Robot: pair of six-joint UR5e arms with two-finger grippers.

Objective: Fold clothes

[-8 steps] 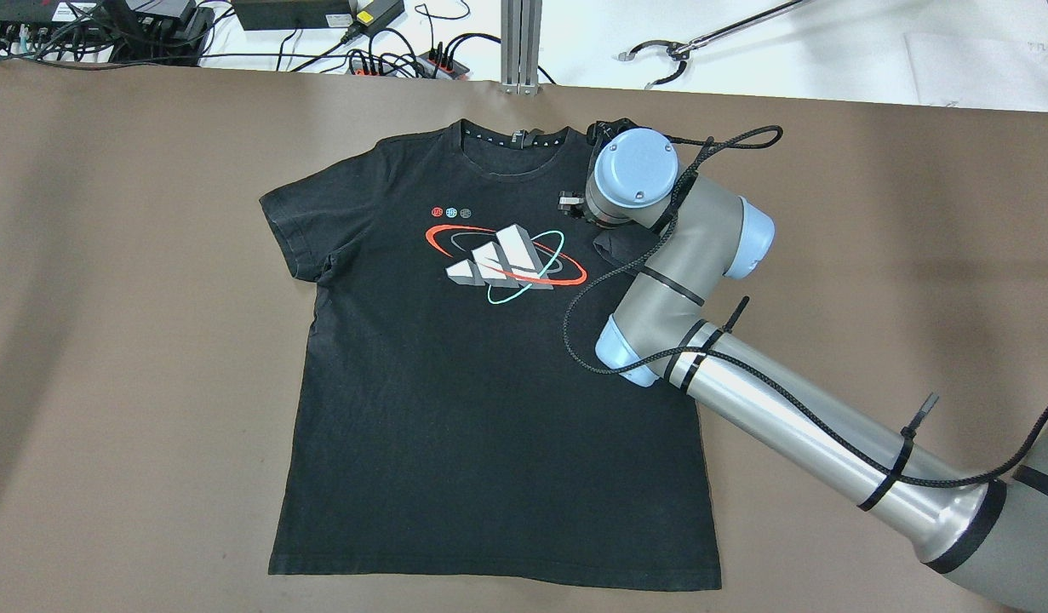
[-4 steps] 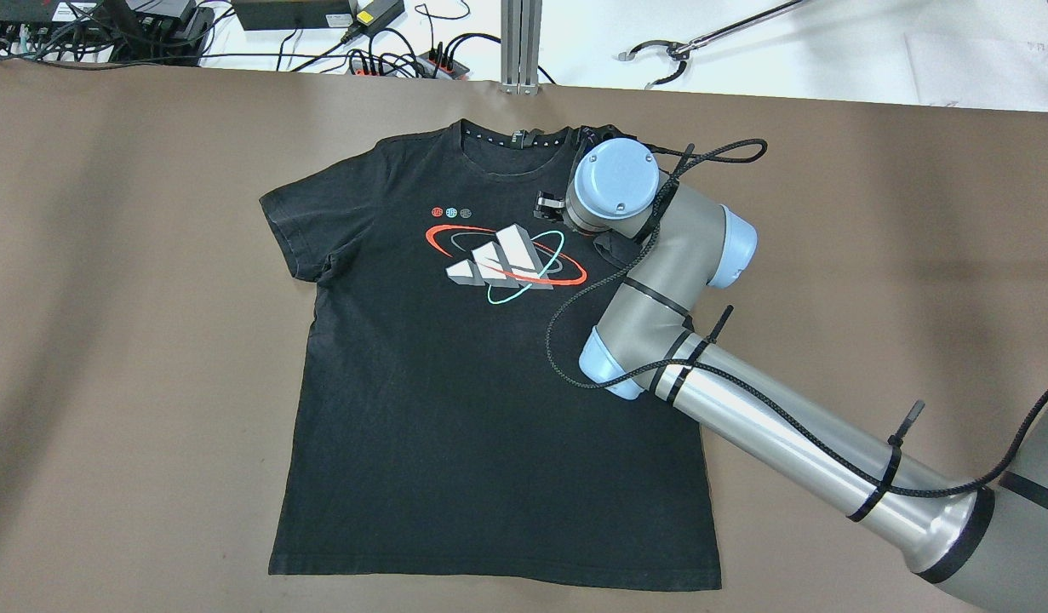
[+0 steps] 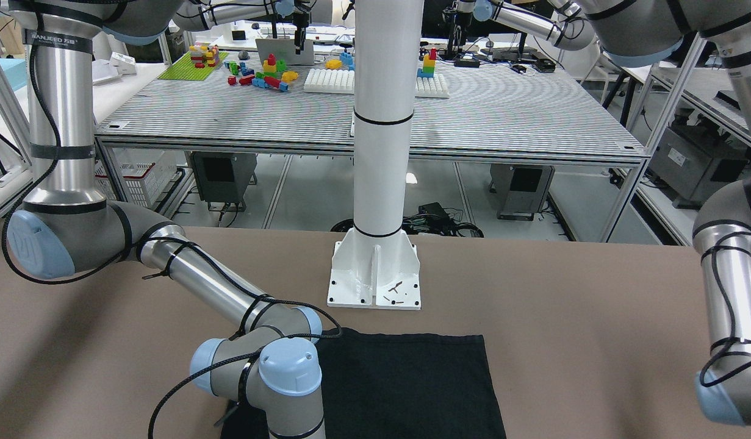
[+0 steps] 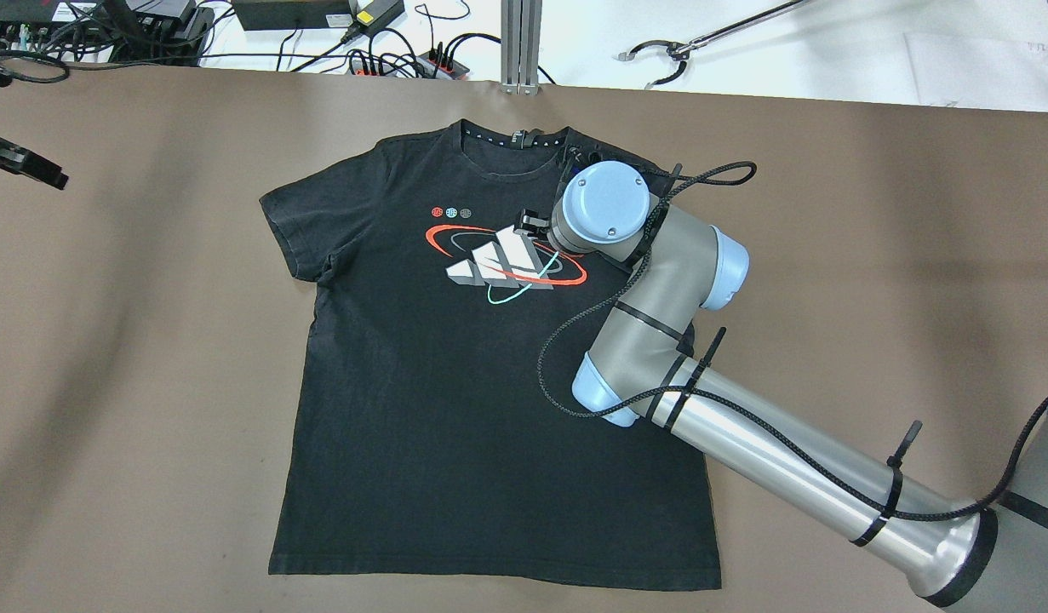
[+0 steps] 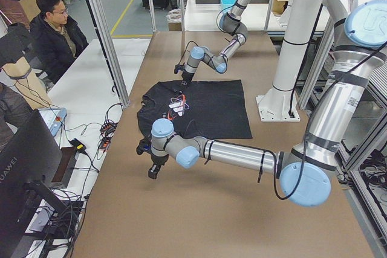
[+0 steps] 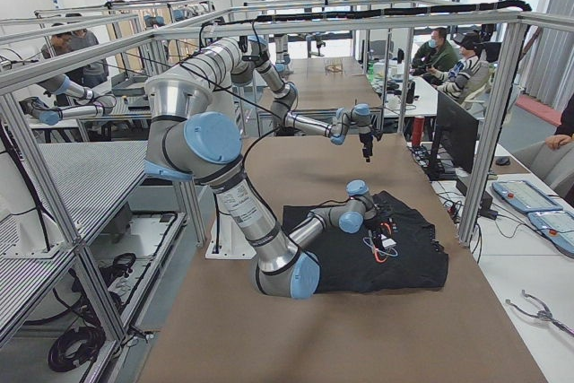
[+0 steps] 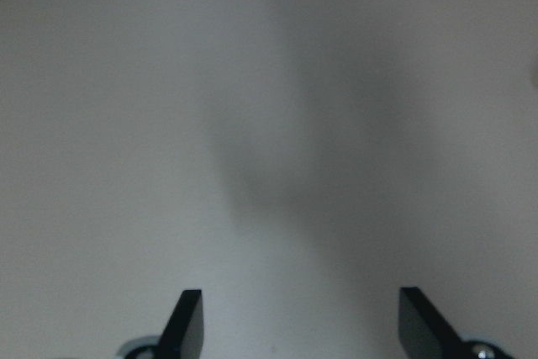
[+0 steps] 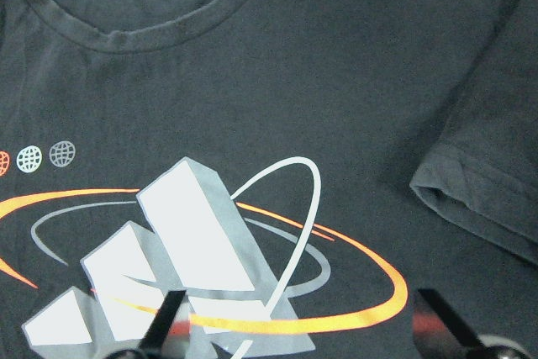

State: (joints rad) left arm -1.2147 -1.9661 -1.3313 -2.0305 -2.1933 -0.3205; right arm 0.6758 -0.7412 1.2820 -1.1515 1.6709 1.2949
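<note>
T-shirt: black cloth, matt, soft; stitched hems.
Print on T-shirt chest: smooth ink layer.
Table cover under T-shirt: brown, matt, smooth.
Arm tube over T-shirt: bare metal, satin sheen.
Joint cap: pale blue plastic, smooth.
Cable: black braided sleeve.
Pillar behind T-shirt: white, glossy.

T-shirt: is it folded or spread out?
Mostly spread: the T-shirt lies flat, print up; only one sleeve is folded onto its chest.
</note>
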